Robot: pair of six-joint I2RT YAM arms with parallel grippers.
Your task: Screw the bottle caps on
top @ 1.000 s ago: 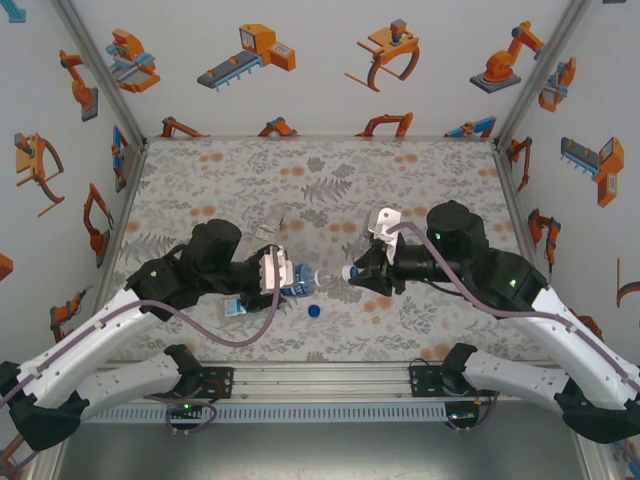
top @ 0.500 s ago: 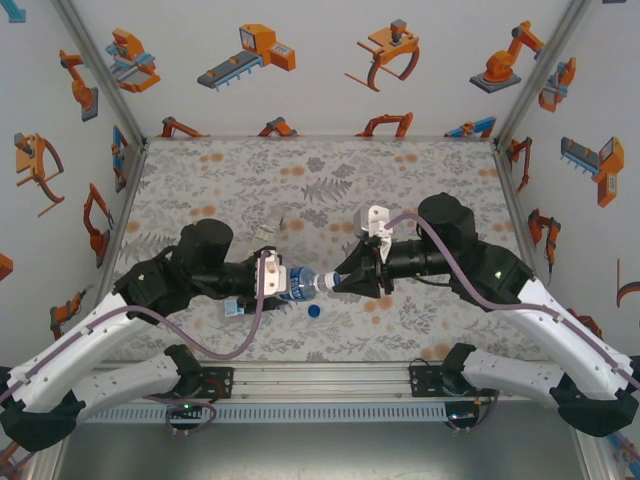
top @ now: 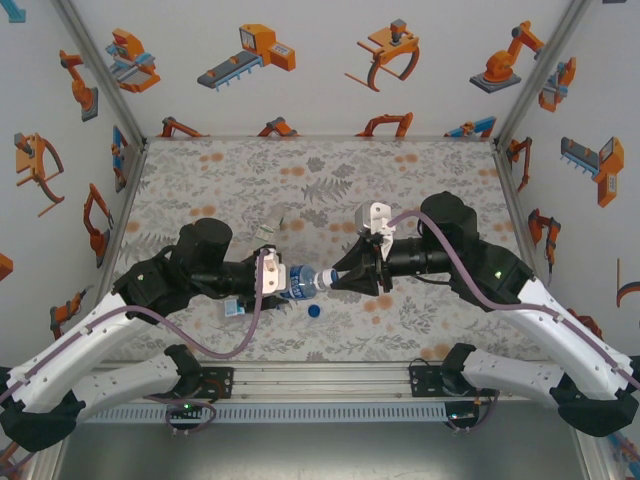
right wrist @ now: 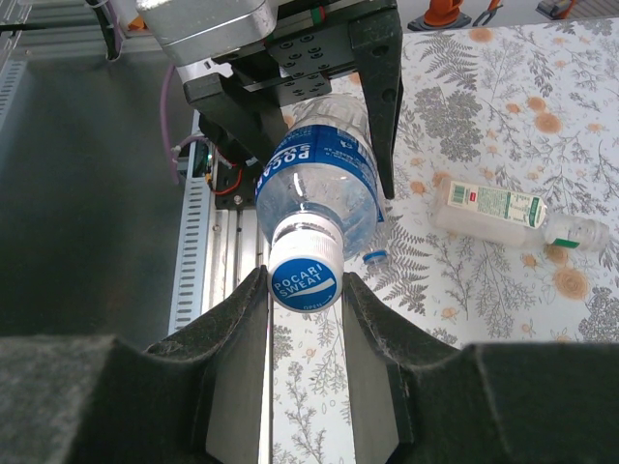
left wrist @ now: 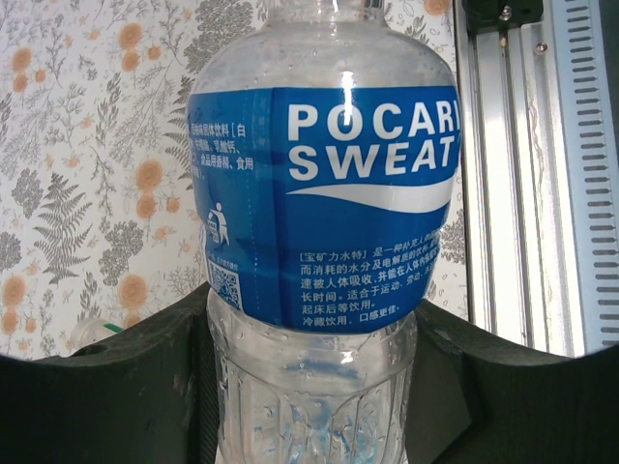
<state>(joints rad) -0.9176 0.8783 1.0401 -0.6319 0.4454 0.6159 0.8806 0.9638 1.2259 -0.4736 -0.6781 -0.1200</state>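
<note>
My left gripper (top: 276,279) is shut on a clear bottle with a blue Pocari Sweat label (left wrist: 324,203), holding it level above the table with its mouth toward the right arm. A cap with a white side and blue top (right wrist: 306,274) sits on that mouth, and my right gripper (right wrist: 305,282) is shut on it, one finger against each side. Bottle (top: 300,281) and cap (top: 322,280) meet between the two arms. A loose blue cap (top: 314,310) lies on the table below them. The slim bottle with the white-and-green label (right wrist: 503,213) lies on its side, its mouth open.
Under my left arm a blue-labelled bottle (top: 234,308) is partly hidden. The aluminium rail (left wrist: 527,174) runs along the near table edge. Patterned walls close the sides and back. The flowered table top (top: 330,180) stretches beyond the arms.
My right gripper has moved left with the cap until it met the bottle's mouth. The left arm shifted the bottle slightly; little differs over the last half second.
</note>
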